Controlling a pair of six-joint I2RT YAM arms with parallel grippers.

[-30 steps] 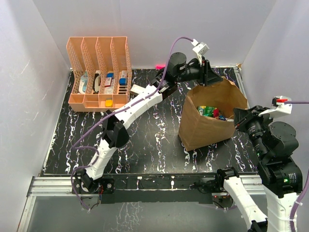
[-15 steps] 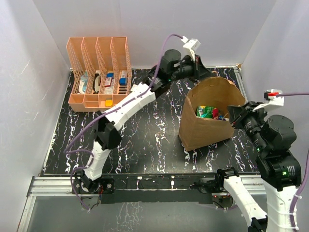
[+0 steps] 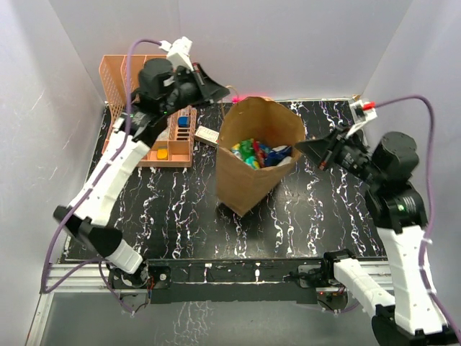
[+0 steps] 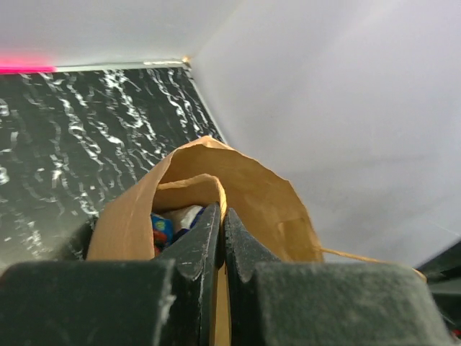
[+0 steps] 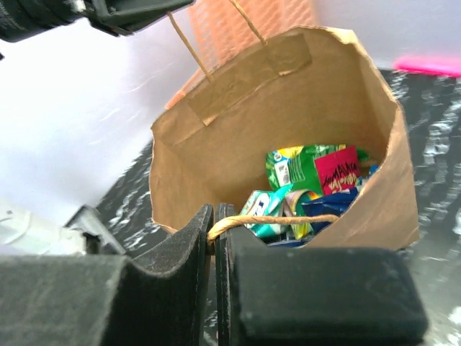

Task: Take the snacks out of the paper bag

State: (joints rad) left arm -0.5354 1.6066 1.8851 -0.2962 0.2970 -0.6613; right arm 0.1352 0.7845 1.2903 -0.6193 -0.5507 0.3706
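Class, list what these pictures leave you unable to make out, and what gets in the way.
Snack count: right wrist and top views; upper snacks and bag walls cover the lower ones.
Bag's base, on the table or off it: top view; the bag itself hides it.
Rack contents: top view; left arm covers part, the rest too small.

Your left arm (image 3: pixel 115 169) and right arm (image 3: pixel 409 254): white links, black joints. A purple cable (image 3: pixel 144 41) loops off each, upper left and upper right of frame. White wrist bracket (image 3: pixel 180 49) on each, right one red-tipped. The fingers (image 4: pixel 191 249) are matte black, blocky.
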